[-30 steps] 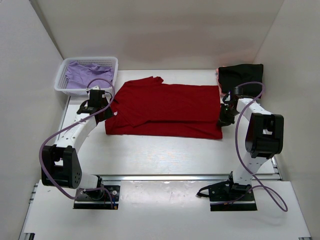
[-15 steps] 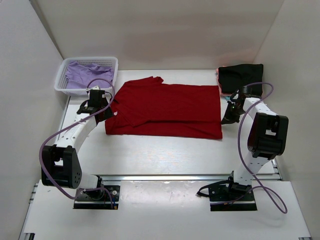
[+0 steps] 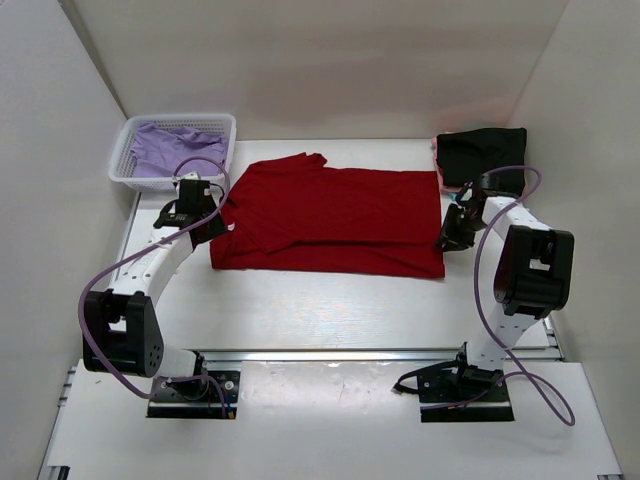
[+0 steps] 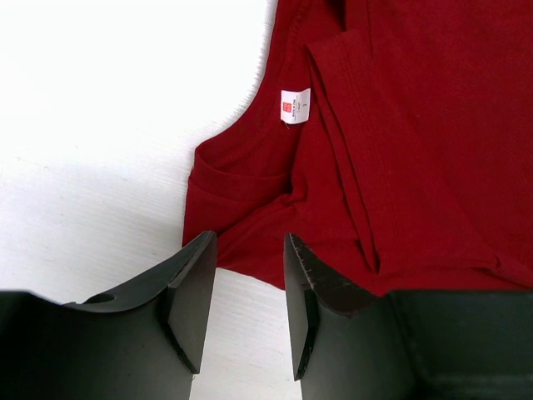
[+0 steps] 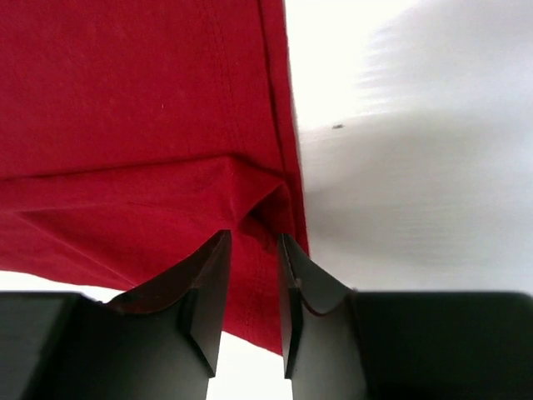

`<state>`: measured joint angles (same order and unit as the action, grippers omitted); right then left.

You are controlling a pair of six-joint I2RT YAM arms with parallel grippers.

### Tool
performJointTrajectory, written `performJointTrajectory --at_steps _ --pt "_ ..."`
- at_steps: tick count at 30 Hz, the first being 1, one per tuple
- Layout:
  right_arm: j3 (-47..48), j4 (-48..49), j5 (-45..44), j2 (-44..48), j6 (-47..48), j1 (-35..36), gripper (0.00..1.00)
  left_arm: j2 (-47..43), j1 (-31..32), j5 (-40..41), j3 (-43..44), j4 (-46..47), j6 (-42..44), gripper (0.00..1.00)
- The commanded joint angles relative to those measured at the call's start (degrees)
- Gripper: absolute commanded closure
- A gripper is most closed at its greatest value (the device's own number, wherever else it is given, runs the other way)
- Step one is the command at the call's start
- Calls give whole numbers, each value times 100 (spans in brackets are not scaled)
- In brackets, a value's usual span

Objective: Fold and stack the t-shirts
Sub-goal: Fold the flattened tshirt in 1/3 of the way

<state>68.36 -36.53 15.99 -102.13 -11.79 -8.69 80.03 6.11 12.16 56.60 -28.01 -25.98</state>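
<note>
The deep red t-shirt point(image 3: 330, 215) lies spread flat in the middle of the table, folded lengthwise. My left gripper point(image 3: 212, 226) is open at its left end by the collar. In the left wrist view the jaws point(image 4: 246, 254) straddle the shirt's lower edge point(image 4: 250, 242), below the white neck label point(image 4: 295, 106). My right gripper point(image 3: 451, 234) is open at the shirt's right hem. In the right wrist view its narrow gap point(image 5: 254, 250) sits over a small fold of red cloth point(image 5: 166, 125). A lavender t-shirt point(image 3: 172, 150) lies in the basket. A folded black t-shirt point(image 3: 482, 155) lies at the back right.
The white lattice basket point(image 3: 128, 150) stands at the back left corner. A pink edge point(image 3: 438, 141) peeks from under the black shirt. White walls close in the table on three sides. Purple cables loop off both arms.
My right gripper swung a little right, away from the hem, then came back left onto it. The left arm and the shirt have not moved.
</note>
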Motion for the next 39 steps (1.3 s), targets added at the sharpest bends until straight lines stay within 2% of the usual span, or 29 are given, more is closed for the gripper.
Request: performJointTrajectory --at_steps 1,4,9,16,18,19,21,23,39 --pt "-94 173 54 -17 80 78 75 -224 -5 -4 -26 33 -12 51" --pt "-147 173 18 -9 37 131 80 -181 -31 14 -35 33 5 51" --pt "-25 94 141 -18 81 52 99 -155 -31 14 -26 50 -30 52" --pt "423 -20 265 -26 19 -142 100 -119 -22 -21 62 41 -30 52" --pt "451 -47 142 -26 63 -125 97 -67 -4 5 96 -11 -39 53" --pt "416 -38 141 -53 63 -116 88 -66 13 5 88 41 -39 52" --pt "292 -12 141 -27 81 -116 77 -58 -4 -3 97 -20 -39 52" --pt "144 41 203 -27 37 -98 72 -75 4 14 97 -20 -48 53" --pt "151 226 -8 -439 239 51 68 -102 4 40 79 -56 -65 53"
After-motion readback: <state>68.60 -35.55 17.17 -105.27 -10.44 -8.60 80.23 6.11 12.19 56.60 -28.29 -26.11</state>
